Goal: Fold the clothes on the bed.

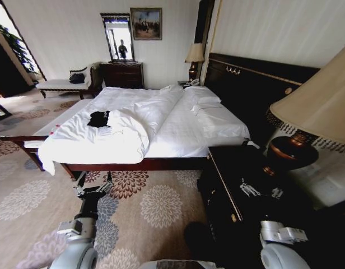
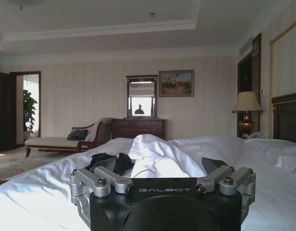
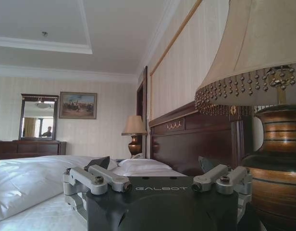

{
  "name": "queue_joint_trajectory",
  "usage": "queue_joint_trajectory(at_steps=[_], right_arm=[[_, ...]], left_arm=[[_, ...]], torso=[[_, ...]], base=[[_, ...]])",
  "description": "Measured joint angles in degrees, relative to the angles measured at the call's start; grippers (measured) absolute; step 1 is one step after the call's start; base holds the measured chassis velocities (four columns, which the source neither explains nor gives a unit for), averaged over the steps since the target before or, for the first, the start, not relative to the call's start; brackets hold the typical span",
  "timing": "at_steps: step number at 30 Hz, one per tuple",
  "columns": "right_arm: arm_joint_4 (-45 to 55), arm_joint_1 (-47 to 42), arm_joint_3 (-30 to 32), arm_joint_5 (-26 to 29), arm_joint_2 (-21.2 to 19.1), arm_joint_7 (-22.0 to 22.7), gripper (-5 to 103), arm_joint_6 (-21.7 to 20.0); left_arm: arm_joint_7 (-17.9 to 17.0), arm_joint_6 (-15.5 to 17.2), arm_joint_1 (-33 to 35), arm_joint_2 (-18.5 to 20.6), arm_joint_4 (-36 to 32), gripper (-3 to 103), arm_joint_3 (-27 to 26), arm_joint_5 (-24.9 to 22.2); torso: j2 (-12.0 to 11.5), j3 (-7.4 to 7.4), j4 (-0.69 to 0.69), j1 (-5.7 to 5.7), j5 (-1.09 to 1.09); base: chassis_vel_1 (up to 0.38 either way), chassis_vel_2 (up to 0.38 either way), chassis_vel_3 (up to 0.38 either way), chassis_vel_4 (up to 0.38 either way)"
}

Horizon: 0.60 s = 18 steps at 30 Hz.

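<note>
1. T-shirt [image 1: 98, 119]: the black garment lies crumpled in a small heap on the bed [image 1: 178, 131], near the foot end. In the head view it sits at about ten o'clock from the bed's middle. It is not yet spread or folded.
2. Just at its three o'clock the white duvet [image 1: 133, 126] is bunched into a ridge and seems to touch the shirt's edge. In the left wrist view the shirt [image 2: 109, 161] shows as a dark lump beside that white ridge [image 2: 157, 156].
3. The left gripper [image 1: 94, 180] hangs over the carpet [image 1: 155, 204] short of the bed's side rail, at roughly six o'clock from the shirt. Its fingers [image 2: 97, 178] are spread wide and hold nothing.
4. The right gripper [image 1: 261, 190] is over the dark nightstand [image 1: 239, 185], well apart from the shirt at about four o'clock, close to the lamp [image 1: 307, 117]. Its fingers [image 3: 107, 178] are also spread wide and empty.
5. The step in hand looks like the approach. To do it well, I would bring the base closer to the bed near the shirt, so that both arms can reach it.
6. Keep the right arm clear of the lamp and its beaded shade [image 3: 244, 53] while turning.
7. Grasp only black cloth at two edges, not duvet, then spread it flat before any fold.
</note>
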Motion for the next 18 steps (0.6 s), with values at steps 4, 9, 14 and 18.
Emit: queue_joint_trajectory(at_steps=[4,9,14,18], right_arm=[[0.17,-0.04,0.05,0.09,0.02,0.02,100,0.00],[0.37,-0.11,0.18,0.24,0.00,0.05,100,0.00],[0.58,-0.11,0.32,0.40,-0.06,0.07,100,-0.02],[0.63,-0.15,0.36,0.40,-0.09,0.07,100,-0.04]], left_arm=[[0.03,-0.16,0.02,-0.01,-0.02,100,-0.04,0.03],[0.09,-0.44,0.12,-0.01,-0.02,100,-0.09,0.12],[0.22,-0.61,0.12,-0.02,-0.04,100,-0.15,0.13],[0.27,-0.68,0.06,-0.08,-0.01,100,-0.18,0.13]], torso=[[0.00,0.00,0.00,0.00,0.00],[0.00,0.00,-0.01,0.00,0.00],[0.00,0.00,-0.01,-0.01,0.00],[0.00,-0.01,-0.01,-0.01,0.00]], base=[[-0.092,0.093,0.100,-0.105],[-0.081,0.078,0.072,-0.081],[-0.084,0.074,0.085,-0.076],[-0.087,0.090,0.080,-0.098]])
